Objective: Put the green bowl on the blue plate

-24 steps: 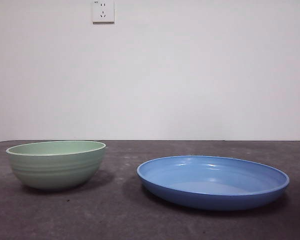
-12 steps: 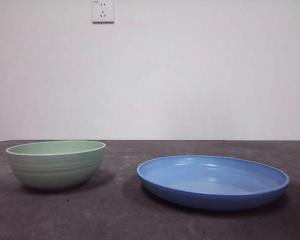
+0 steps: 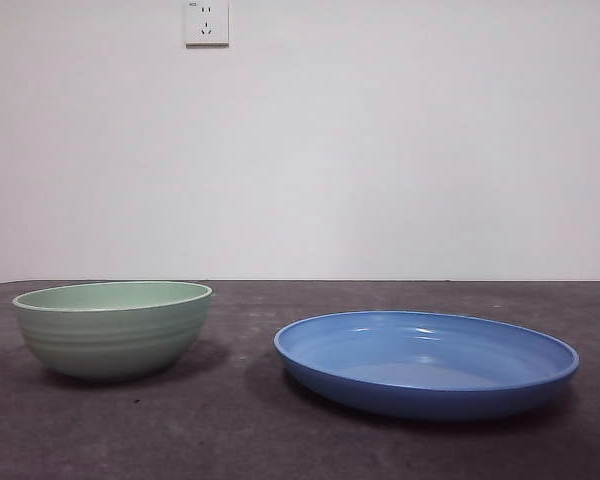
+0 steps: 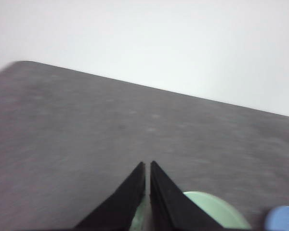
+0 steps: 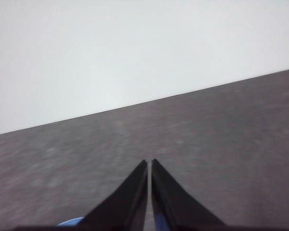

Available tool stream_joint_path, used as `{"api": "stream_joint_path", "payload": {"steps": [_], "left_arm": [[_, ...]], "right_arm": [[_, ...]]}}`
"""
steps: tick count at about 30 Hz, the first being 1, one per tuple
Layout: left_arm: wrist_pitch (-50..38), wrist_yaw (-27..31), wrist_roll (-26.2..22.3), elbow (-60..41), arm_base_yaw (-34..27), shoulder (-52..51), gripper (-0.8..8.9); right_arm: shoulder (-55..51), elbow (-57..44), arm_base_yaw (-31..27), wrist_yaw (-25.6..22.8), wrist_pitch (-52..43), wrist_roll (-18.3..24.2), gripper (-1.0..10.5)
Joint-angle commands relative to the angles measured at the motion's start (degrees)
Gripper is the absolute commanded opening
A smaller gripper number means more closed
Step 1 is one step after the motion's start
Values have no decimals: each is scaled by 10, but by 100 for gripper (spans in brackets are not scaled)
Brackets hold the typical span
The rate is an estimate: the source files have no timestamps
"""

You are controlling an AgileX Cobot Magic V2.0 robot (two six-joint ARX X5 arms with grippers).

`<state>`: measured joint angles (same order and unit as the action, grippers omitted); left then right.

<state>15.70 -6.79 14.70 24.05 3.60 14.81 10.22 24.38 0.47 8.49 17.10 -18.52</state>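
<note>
The green bowl (image 3: 113, 328) stands upright on the dark table at the left of the front view. The blue plate (image 3: 426, 362) lies to its right, apart from it, with nothing on it. Neither arm shows in the front view. In the left wrist view my left gripper (image 4: 147, 164) is shut and empty, held above the table, with part of the green bowl (image 4: 212, 211) and a sliver of the blue plate (image 4: 284, 219) behind its jaws. In the right wrist view my right gripper (image 5: 149, 162) is shut and empty, with a sliver of the blue plate (image 5: 73, 222) below it.
The dark grey table (image 3: 250, 430) ends at a white wall with a power socket (image 3: 206, 22) high up. Bare tabletop lies between bowl and plate.
</note>
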Motion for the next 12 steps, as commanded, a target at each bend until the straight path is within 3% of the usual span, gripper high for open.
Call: {"api": "stream_joint_path", "payload": {"steps": [1, 7, 12], "left_arm": [[10, -28, 20, 67, 8, 38, 17], [50, -96, 27, 184, 34, 123, 17], [102, -153, 27, 261, 63, 183, 17]], "right_arm": [[36, 50, 7, 35, 22, -9, 9], [116, 149, 23, 129, 81, 0, 9], [176, 233, 41, 170, 172, 56, 9]]}}
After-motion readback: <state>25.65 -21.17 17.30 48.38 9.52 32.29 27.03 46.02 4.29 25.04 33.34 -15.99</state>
